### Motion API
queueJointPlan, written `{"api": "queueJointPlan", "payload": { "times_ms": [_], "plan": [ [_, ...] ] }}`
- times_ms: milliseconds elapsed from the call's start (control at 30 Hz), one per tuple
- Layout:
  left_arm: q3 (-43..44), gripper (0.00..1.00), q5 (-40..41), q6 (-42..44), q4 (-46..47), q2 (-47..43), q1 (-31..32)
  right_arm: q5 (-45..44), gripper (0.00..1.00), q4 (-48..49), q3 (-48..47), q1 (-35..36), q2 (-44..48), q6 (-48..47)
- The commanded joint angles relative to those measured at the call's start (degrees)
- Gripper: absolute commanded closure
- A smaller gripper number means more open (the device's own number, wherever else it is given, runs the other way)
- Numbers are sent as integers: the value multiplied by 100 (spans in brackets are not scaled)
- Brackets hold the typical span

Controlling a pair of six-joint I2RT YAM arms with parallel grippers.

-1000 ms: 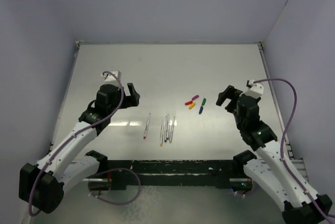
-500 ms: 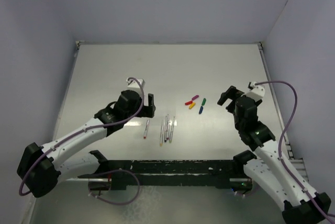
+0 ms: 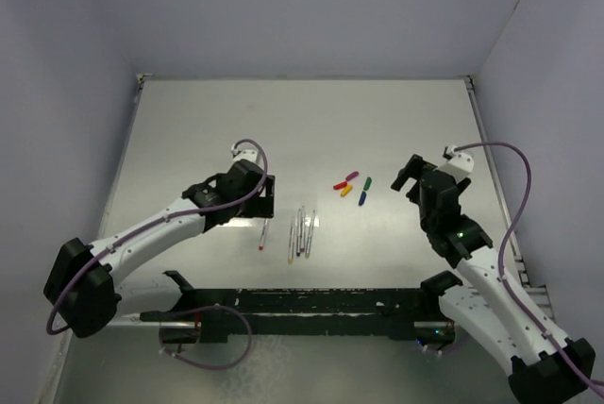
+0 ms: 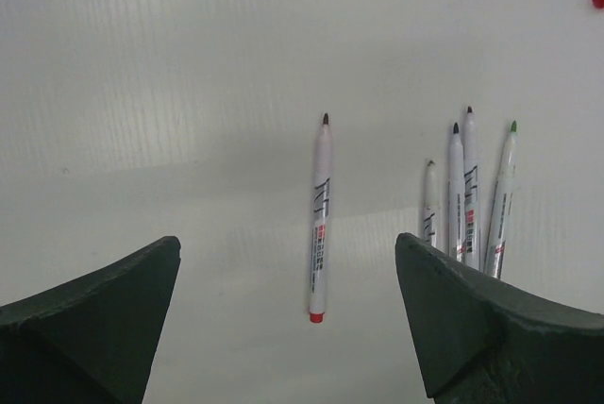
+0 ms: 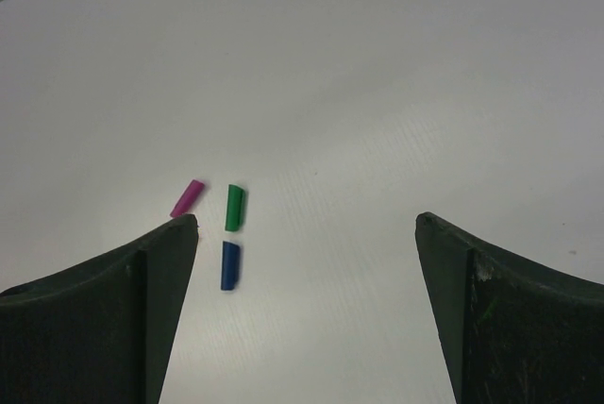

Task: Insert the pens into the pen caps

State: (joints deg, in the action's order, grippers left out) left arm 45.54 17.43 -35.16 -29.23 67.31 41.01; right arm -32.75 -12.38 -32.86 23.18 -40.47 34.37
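1. We see the left gripper (image 4: 288,245) spread wide and holding nothing. The red-tipped pen (image 4: 320,220) lies on the table (image 4: 142,92) in the gap between its fingers, just off-centre, with its barrel running straight ahead and so across the closing line.
2. The four other pens (image 4: 467,196) lie bunched side by side ahead of one finger, apart from the lone pen.
3. The right gripper (image 5: 307,220) is likewise parted and empty. The magenta cap (image 5: 187,198), green cap (image 5: 234,208) and blue cap (image 5: 229,265) sit ahead, close to one finger rather than centred.
4. From above we find the red cap (image 3: 341,184) and orange cap (image 3: 346,192) beside them.
5. We judge this the first reach — nothing is capped yet. Next, the left gripper should descend and pinch the lone barrel, while the right shifts sideways over one cap.
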Motion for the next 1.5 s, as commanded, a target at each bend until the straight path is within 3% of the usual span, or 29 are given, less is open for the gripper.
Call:
{"api": "queueJointPlan", "payload": {
  "times_ms": [0, 133, 300, 700, 1467],
  "plan": [
    [392, 3, -397, -44, -547, 302, 7, -492, 0, 226, 53, -15, 284, 127],
    [498, 4, -303, -43, -777, 593, 16, -177, 0, 501, 302, -15, 646, 67],
    [711, 16, -321, -132, -1117, 1030, 15, 98, 0, 276, 216, -15, 555, -91],
    [1031, 21, -717, -136, -1041, 1893, 12, 451, 0, -175, -60, -15, 64, -319],
    [1109, 33, -803, -97, -912, 2482, 46, 493, 0, -453, 98, -15, 318, -143]
  ]
}}
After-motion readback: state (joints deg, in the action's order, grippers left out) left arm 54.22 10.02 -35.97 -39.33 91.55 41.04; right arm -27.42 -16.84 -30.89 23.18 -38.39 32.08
